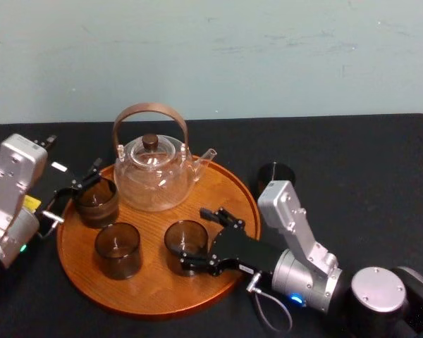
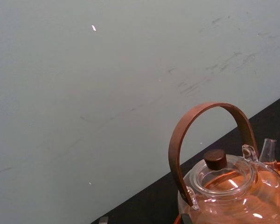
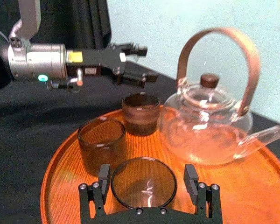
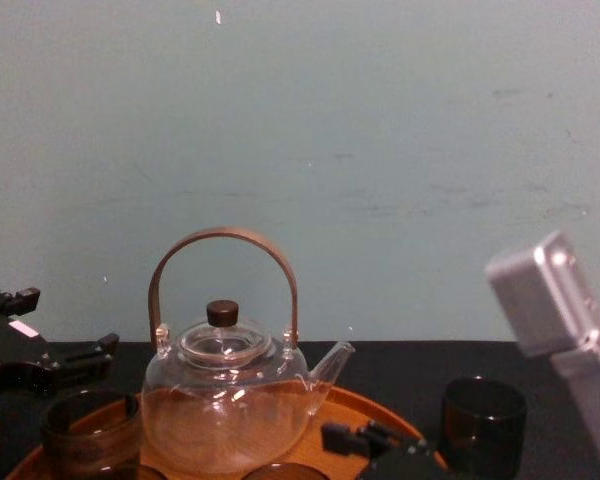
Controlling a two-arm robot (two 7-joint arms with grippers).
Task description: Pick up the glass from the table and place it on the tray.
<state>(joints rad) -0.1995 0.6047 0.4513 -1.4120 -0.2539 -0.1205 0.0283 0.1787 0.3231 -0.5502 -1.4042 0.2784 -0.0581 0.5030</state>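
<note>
**Inspector:** Condition of the rear wall?

**Assessor:** The wall (image 1: 211,56) is plain pale blue-green across the upper third of the head view. It is painted, flat and evenly lit. Faint grey scuff marks (image 2: 196,86) run diagonally at the upper right of the left wrist view. One small white speck (image 4: 217,16) sits near the top edge of the chest view, left of centre.

**Inspector:** Furniture?

**Assessor:** The table (image 1: 381,169) has a matte black top, and its far edge meets the wall in a straight line.

**Inspector:** Anything else?

**Assessor:** A dark hanging material (image 3: 91,21) with vertical folds shows at the upper left of the right wrist view, beside the wall. What it is cannot be told.
</note>
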